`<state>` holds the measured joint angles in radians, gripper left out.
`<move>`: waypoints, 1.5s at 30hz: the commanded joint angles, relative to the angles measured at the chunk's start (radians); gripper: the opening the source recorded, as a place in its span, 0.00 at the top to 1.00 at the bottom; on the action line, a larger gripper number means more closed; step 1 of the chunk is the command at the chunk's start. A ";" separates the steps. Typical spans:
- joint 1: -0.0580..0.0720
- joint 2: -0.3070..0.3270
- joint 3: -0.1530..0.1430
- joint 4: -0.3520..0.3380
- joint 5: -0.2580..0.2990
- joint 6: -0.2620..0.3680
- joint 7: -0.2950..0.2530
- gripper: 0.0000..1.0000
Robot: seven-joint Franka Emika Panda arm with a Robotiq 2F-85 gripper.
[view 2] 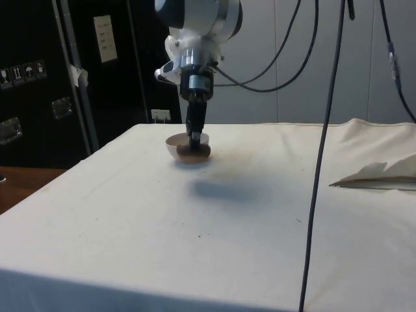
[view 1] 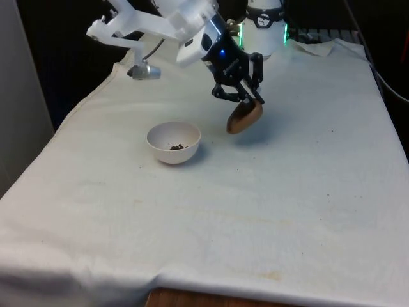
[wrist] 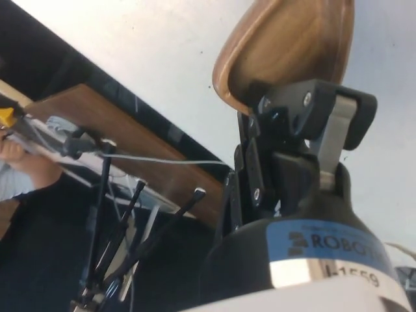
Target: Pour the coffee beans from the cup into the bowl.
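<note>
The brown wooden cup (view 1: 244, 118) hangs in the air a little above the white cloth (view 1: 255, 204), near the middle of the front view and tipped onto its side. The black two-finger gripper (view 1: 246, 97) pinches the cup's rim from above. The white arm (view 1: 160, 22) reaches down to it from the upper left of the frame, bent and slanting. The small round white bowl (view 1: 174, 142) sits on the cloth to the cup's left, close by but not touching, with a few dark coffee beans (view 1: 177, 147) inside. In the side view the cup (view 2: 193, 151) hangs in front of the bowl (view 2: 173, 142). In the wrist view a person's hand (wrist: 29, 166) shows at the left edge.
</note>
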<state>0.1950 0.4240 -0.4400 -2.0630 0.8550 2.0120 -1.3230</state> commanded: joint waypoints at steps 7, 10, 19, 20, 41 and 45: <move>0.008 -0.031 0.035 -0.039 -0.034 0.093 0.027 1.00; 0.007 -0.036 0.045 -0.046 -0.041 0.109 0.032 1.00; 0.004 -0.051 0.087 -0.074 -0.068 0.185 0.050 1.00; 0.003 -0.055 0.096 -0.081 -0.075 0.201 0.055 1.00; -0.002 -0.089 0.177 -0.158 -0.178 0.364 0.124 1.00; -0.012 -0.088 0.192 -0.158 -0.185 0.364 0.123 1.00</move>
<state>0.1830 0.3350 -0.2440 -2.2250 0.6630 2.3830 -1.1950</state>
